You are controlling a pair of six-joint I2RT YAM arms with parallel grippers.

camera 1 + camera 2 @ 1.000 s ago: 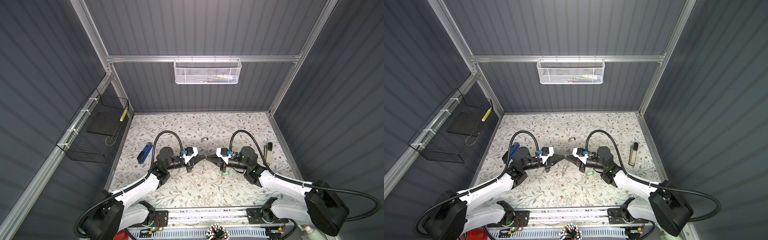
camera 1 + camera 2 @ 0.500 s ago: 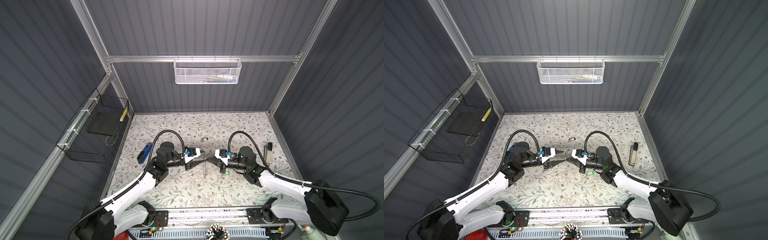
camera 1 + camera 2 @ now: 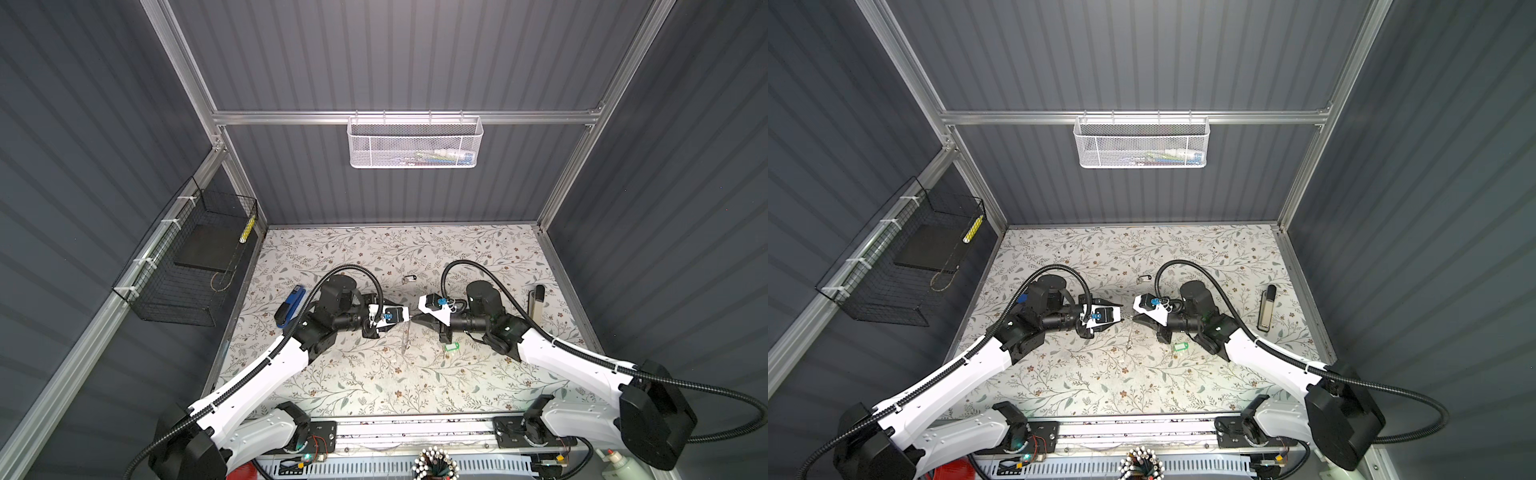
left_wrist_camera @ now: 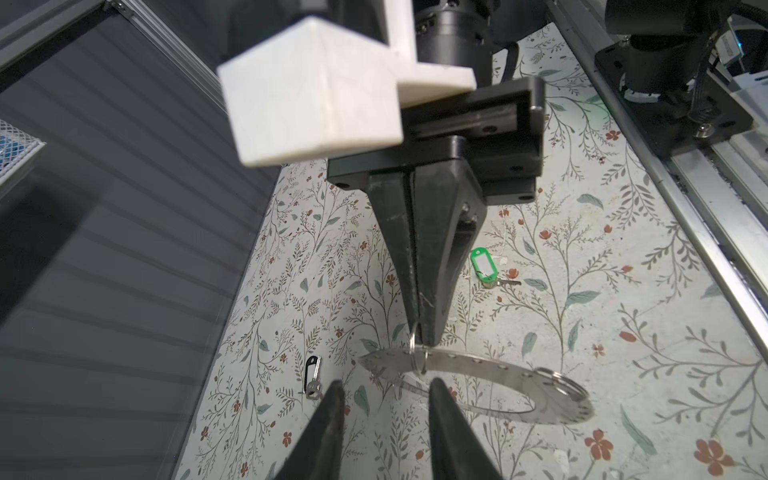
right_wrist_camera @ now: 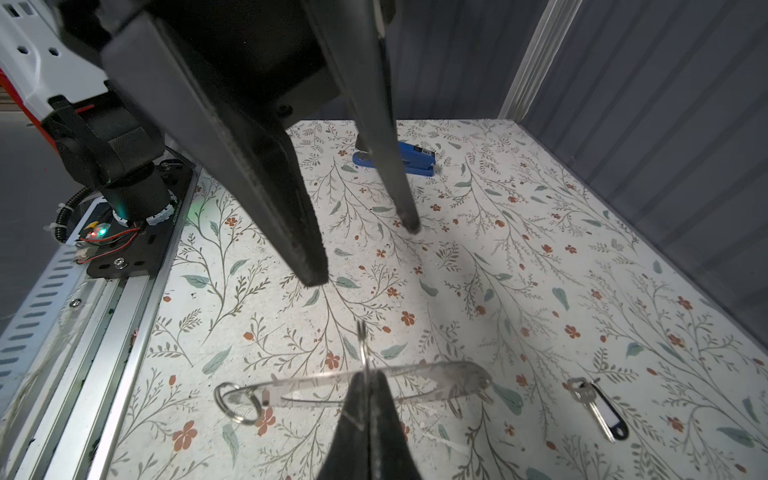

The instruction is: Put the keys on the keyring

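The keyring (image 5: 436, 370) is a thin flat grey ring with small holes round its rim. It hangs edge-on in both top views (image 3: 406, 338) (image 3: 1129, 336). My right gripper (image 5: 368, 374) is shut on a small split ring (image 5: 363, 345) threaded through its rim. My left gripper (image 4: 386, 384) is open just short of that rim, touching nothing. Its fingers (image 5: 313, 270) face the right gripper's closed tip (image 4: 422, 338). One of the keys, with a green tag (image 4: 484, 268) (image 3: 451, 347), lies flat under the right arm. The other key, with a black head (image 4: 312, 376) (image 5: 598, 405), lies farther back.
A blue stapler (image 3: 289, 309) (image 5: 415, 160) lies at the left edge behind the left arm. A long black-and-silver object (image 3: 536, 299) lies at the right edge. A second small split ring (image 5: 239, 401) hangs on the keyring's far end. Metal rails run along the table's front.
The left gripper, shut tip to tip with the right one a second ago, has opened and drawn back slightly. The right gripper has since closed on the keyring.
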